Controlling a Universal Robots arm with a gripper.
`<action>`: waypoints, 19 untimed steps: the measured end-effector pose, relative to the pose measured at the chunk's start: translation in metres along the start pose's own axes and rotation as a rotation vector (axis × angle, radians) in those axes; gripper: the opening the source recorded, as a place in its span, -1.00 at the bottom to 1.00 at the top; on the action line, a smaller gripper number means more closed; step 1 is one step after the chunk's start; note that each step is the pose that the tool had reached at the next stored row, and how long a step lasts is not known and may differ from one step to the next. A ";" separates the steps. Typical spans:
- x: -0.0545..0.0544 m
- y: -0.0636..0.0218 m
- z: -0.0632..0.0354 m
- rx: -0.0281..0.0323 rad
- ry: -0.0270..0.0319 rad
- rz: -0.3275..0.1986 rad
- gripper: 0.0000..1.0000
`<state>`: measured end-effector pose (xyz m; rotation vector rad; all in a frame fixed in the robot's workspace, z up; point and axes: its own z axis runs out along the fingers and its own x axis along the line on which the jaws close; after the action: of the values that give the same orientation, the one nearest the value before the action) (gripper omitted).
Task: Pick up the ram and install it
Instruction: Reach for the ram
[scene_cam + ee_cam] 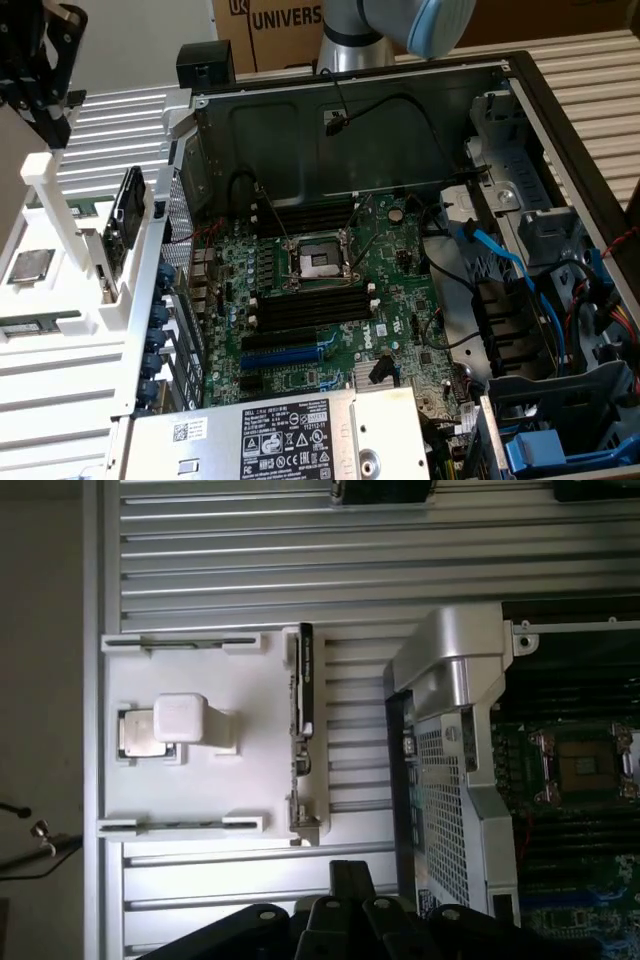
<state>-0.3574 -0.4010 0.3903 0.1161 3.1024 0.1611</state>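
The ram (40, 325) is a thin dark stick lying edge-up in the near slot of a white holder (70, 355) at the exterior view's left, outside the computer case. From the wrist it is a thin dark line (180, 826) in the holder (250, 770). A similar stick (62, 207) sits in the holder's far slot (180, 642). My gripper (50, 125) hangs high above the holder's far end, shut with nothing in it. Its black fingers (345, 885) show close together in the wrist view. Bare black memory slots (310, 305) flank the processor socket (315, 262).
A processor chip (30, 265) lies on the holder beside a white post (185, 718). A black card (125, 215) stands on the holder's edge beside the case wall (180, 150). Cables (500, 260), drive bays and a power supply (280, 435) crowd the open case. A ribbed metal table (110, 120) carries everything.
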 end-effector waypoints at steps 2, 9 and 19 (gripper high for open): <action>0.009 -0.0008 -0.0001 -0.0037 0.0003 0.000 -0.79; 0.050 -0.0043 0.0009 -0.0146 0.0419 0.001 -0.79; 0.087 0.0022 0.0105 -0.0101 0.0724 -0.007 -0.79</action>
<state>-0.4441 -0.3911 0.3776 0.1020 3.1733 0.1849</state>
